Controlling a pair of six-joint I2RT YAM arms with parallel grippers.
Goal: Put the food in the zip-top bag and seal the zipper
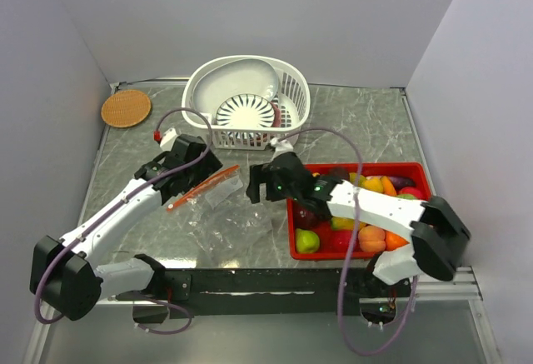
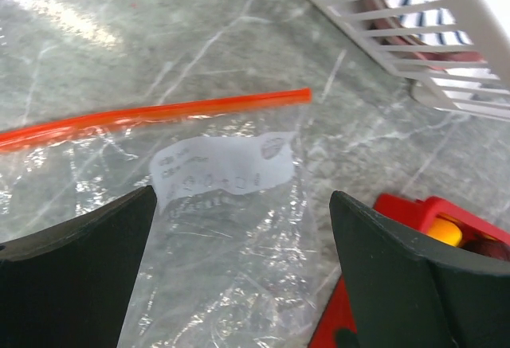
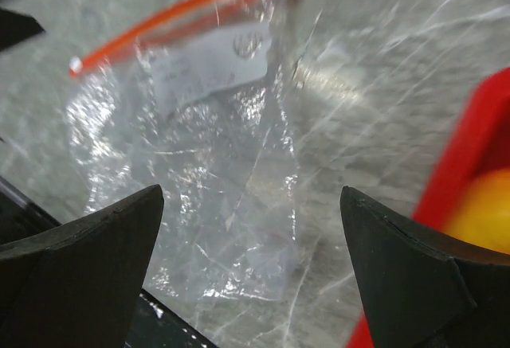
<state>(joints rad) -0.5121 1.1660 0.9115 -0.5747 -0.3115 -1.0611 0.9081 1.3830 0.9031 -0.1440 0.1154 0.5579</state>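
grey marble bench (image 1: 350,122): zip-top bag (image 1: 223,214) lies flat between left pincer (image 1: 204,171) and right pincer (image 1: 254,185), both spread empty, slanting zipper (image 1: 201,187) nearer left

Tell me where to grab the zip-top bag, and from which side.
Pinch the zipper strip near its end, coming down from above. The zip-top bag lies flat and limp on the table, so the straight strip along its mouth is likely the firmest hold.

Clear zip-top bag (image 1: 218,218) lies flat, orange-red zipper (image 1: 202,190) at its far edge; food (image 1: 371,232) fills red tray (image 1: 333,255).
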